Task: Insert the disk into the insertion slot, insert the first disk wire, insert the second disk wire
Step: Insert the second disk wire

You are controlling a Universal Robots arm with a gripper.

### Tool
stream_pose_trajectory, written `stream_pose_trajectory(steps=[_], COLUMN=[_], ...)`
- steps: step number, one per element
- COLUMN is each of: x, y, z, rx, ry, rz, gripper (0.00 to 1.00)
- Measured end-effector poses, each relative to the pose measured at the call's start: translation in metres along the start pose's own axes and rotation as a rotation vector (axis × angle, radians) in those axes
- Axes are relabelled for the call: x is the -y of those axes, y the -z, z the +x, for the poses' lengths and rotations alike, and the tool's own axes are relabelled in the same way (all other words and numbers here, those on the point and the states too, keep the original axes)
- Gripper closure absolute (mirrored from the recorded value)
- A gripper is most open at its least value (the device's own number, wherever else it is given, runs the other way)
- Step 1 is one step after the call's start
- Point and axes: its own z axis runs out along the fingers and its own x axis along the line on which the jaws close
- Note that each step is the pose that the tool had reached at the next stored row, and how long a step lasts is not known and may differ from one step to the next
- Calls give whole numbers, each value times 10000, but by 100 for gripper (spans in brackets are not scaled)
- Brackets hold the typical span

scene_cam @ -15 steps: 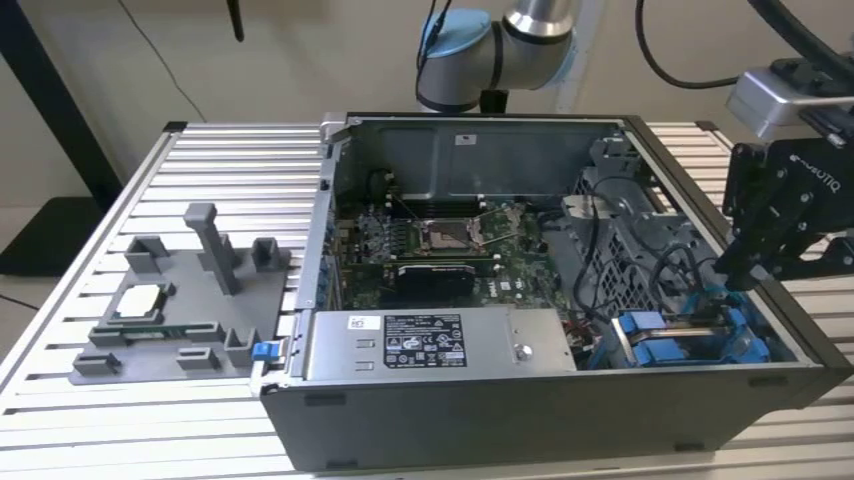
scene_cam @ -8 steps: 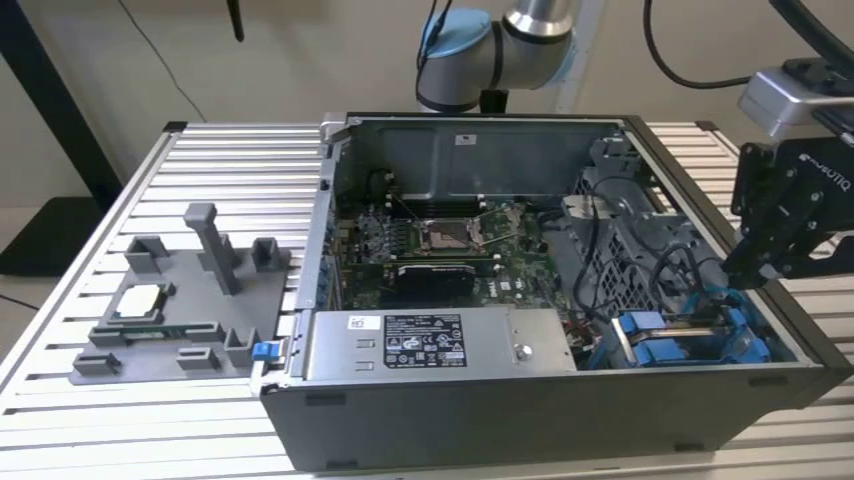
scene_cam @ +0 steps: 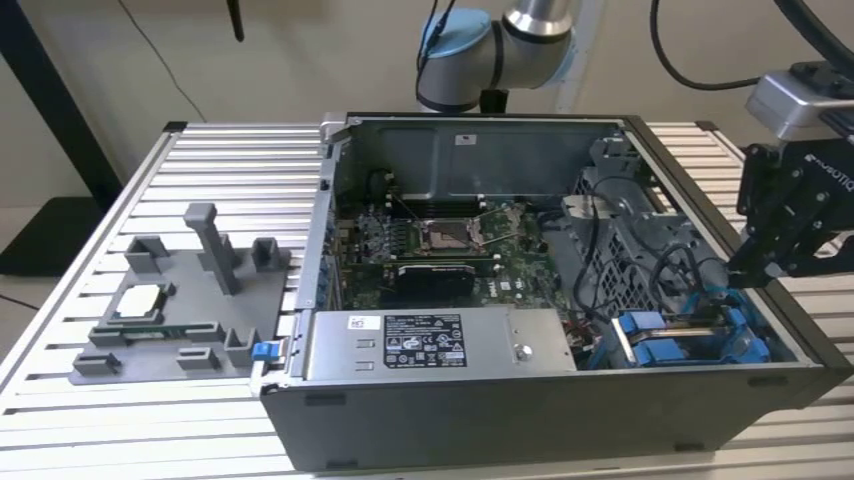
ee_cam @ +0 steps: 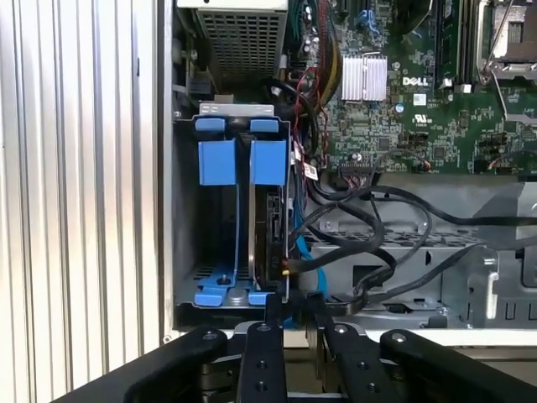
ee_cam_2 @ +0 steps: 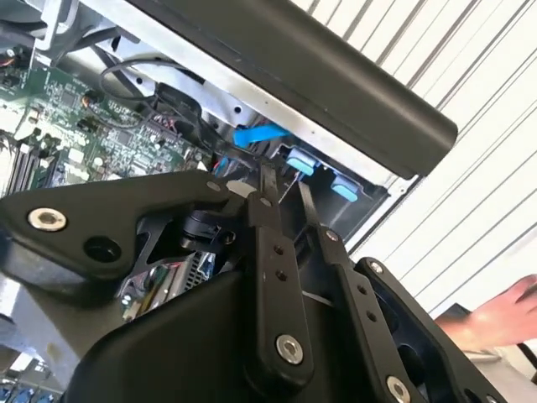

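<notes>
While the 2 black fingers (ee_cam: 263, 361) reach into the open corner of the computer case (scene_cam: 534, 425), their tips stand close together with only a narrow gap between them. Just beyond the tips lies the slot (ee_cam: 239, 109), a grey sheet-metal bay with blue plastic fittings. The disk (ee_cam: 270, 227) is seated on edge inside this bay in its blue carrier, with 1 narrow end turned toward the fingertips. A blue wire (ee_cam: 302, 256) runs alongside the disk and ends at the gap between the tips. The fingers do not clamp it. Black wires (ee_cam: 403, 199) loop away to 1 side of the fingers, and the green circuit board (ee_cam: 419, 109) lies farther beyond them. In the exterior view, the power-supply box (scene_cam: 427, 345) sits well apart from the fingers, and the case stands on a slatted counter (scene_cam: 160, 425). In the second wrist view, a person's hand (ee_cam_2: 503, 315) appears outside the case, behind the fingers.
</notes>
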Motion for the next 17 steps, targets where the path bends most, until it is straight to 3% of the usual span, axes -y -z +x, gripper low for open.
stream_pose_trajectory(steps=[7,9,12,14,17], x=[32,33,33,33,40], y=[-74,-85,-93,-103,-110], z=[-23,-22,-23,-23,-22], rx=[0,-4,-9,-6,98], ry=[-46,-62,-106,-122,-123], rz=[-74,-201,-554,-587,-590], gripper=[0,0,0,0,0])
